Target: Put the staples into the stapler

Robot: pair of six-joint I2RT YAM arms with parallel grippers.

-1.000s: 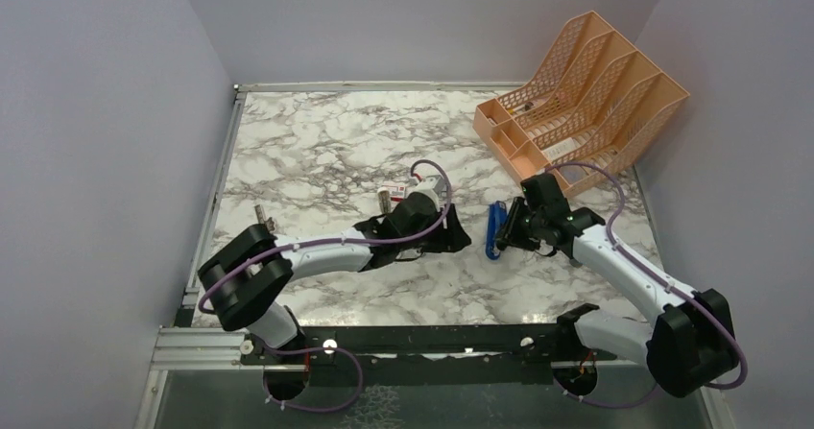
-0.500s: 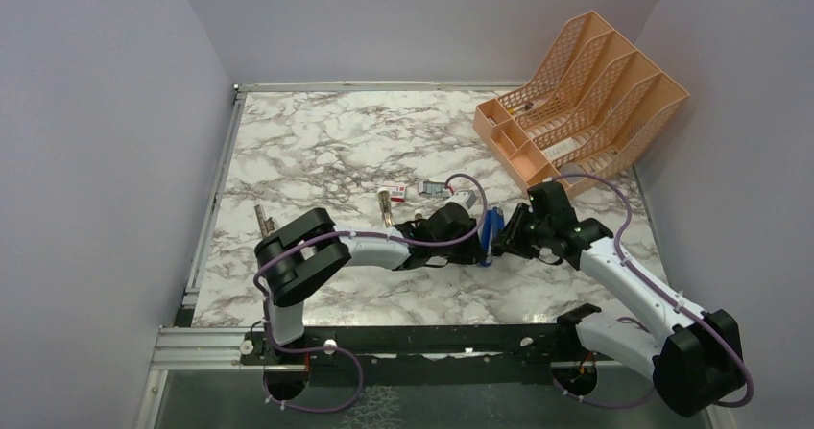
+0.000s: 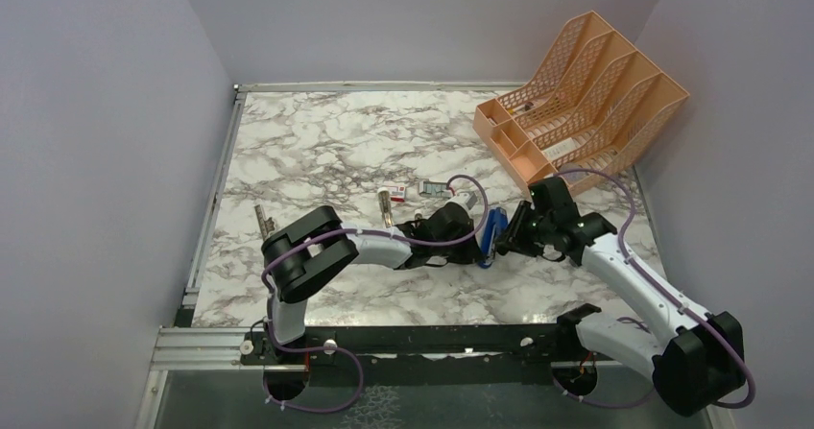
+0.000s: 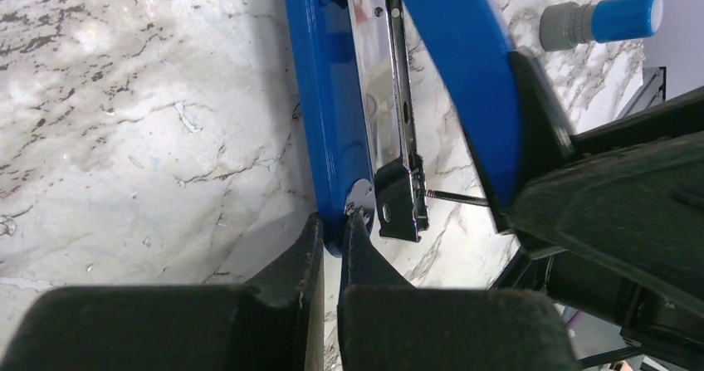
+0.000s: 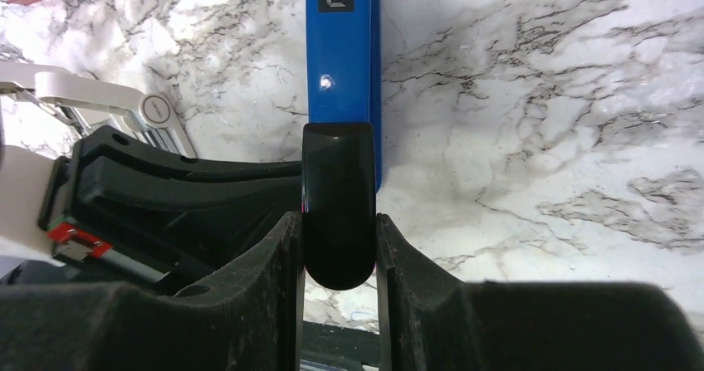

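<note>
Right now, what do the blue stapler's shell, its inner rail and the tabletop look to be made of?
Blue stapler: glossy blue shell, either painted metal or hard plastic; the sheen alone leaves that open. Inner rail: bare polished metal, mirror-bright, with small punched holes. Tabletop: marble look, white with grey veins and a glossy surface; it may be printed laminate rather than stone.

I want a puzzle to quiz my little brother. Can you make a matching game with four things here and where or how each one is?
Things:
1. blue stapler
2. grey staples
3. orange rack
4. right fingers

Places or states:
A. at the far right corner
B. clamped on the stapler's black end
C. hinged open, silver channel showing
D. lying loose on the marble table

Pairs: 1-C, 2-D, 3-A, 4-B
</note>
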